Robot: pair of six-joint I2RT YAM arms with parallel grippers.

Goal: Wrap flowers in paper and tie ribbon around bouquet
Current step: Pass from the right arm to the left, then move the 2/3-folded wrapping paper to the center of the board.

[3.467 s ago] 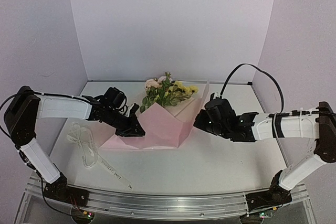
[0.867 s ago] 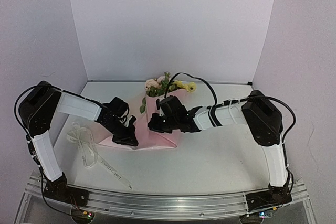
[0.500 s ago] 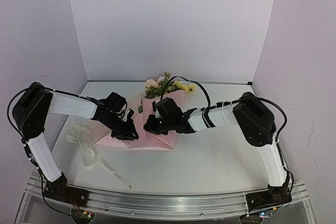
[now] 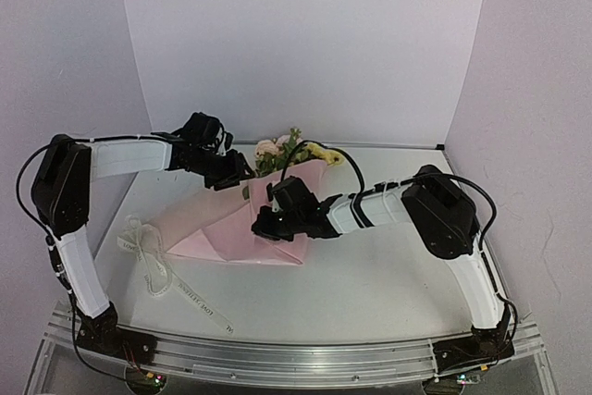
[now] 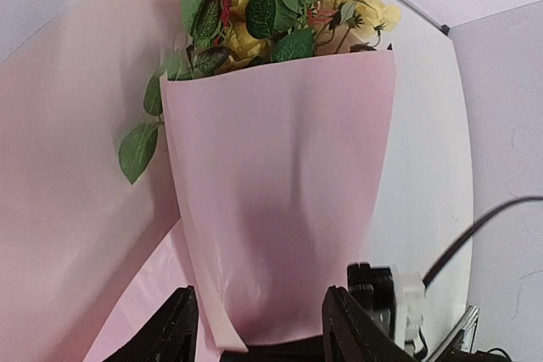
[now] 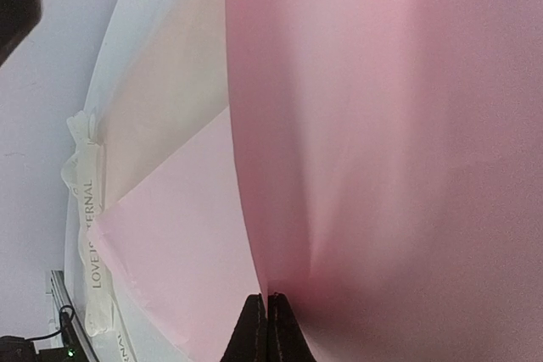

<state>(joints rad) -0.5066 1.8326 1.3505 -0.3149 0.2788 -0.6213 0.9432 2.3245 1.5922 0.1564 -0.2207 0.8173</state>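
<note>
The white table (image 4: 388,293) carries the paper (image 4: 208,228), a pink sheet lying left of centre with its right flap folded over into a cone shape that opens toward 12 o'clock. In the left wrist view this flap (image 5: 280,192) stands up smooth around the stems. The flowers (image 4: 291,153), pink and yellow with green leaves, stick out of the paper's 12 o'clock end (image 5: 271,6). The ribbon (image 4: 153,261) lies loose on the table at 8 o'clock from the paper, just beside its edge (image 6: 89,235). The left gripper (image 4: 227,173) sits at 9 o'clock from the flowers, its fingers parted and clamping nothing (image 5: 259,332). The right gripper (image 4: 264,224) rests on the paper's 4 o'clock part, tips pressed tight together on a puckered fold of paper (image 6: 268,328)
</note>
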